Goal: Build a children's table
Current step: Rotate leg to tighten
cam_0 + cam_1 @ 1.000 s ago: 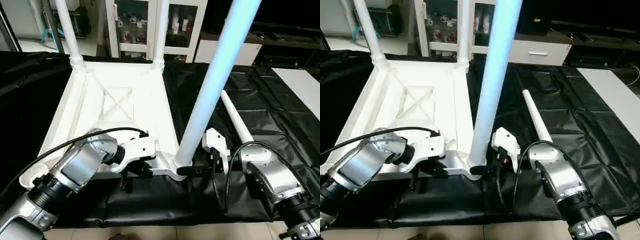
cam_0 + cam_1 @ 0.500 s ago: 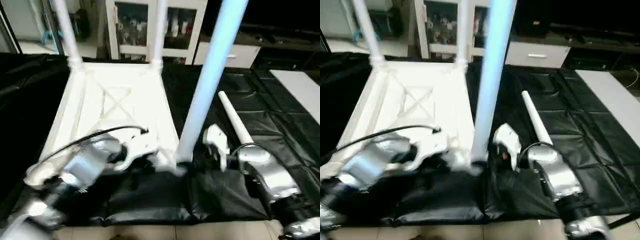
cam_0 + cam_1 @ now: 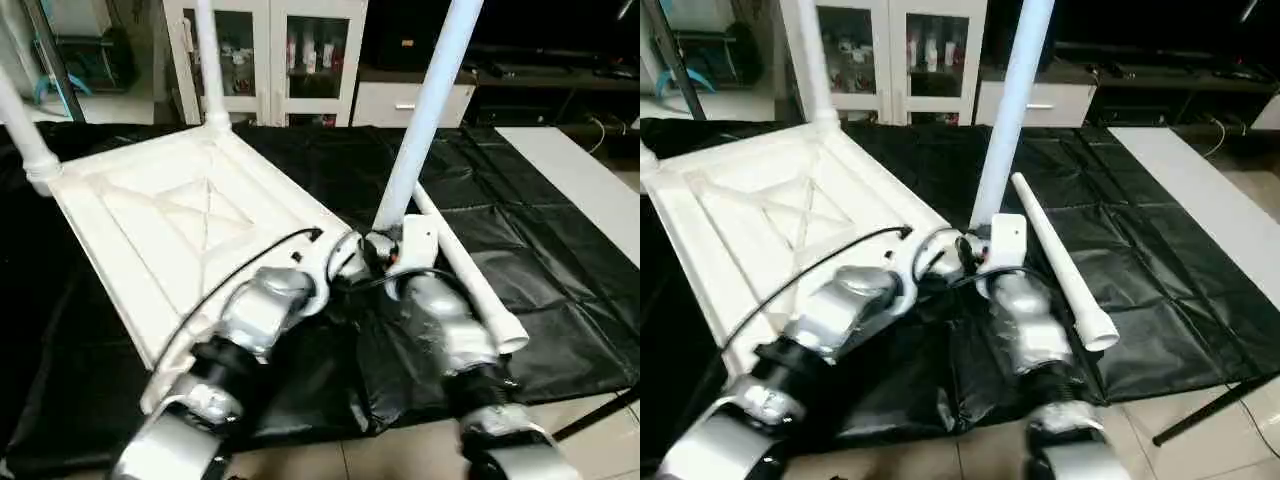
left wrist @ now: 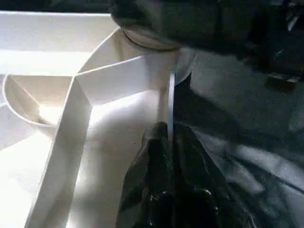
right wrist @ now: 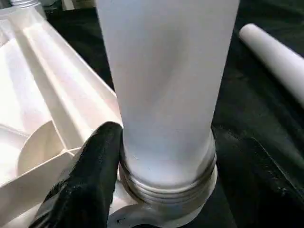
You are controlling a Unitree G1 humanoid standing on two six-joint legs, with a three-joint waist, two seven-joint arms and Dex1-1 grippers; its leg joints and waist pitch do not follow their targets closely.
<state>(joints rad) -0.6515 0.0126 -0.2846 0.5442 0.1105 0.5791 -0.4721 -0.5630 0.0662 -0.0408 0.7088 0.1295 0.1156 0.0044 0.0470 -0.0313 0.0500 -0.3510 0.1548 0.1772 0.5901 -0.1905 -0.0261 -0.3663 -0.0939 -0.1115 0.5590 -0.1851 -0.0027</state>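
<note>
Up close — leg (image 5: 166,90) thread in socket (image 5: 156,216)

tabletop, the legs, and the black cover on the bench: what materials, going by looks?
Tabletop: looks like moulded white plastic, semi-gloss; thin ribs and an X brace on the underside. Upright leg: smooth white tube, probably plastic, with a threaded collar at the socket. Loose leg: same look, hollow end. Black cover: creased, shiny sheet, maybe vinyl or coated fabric.
</note>
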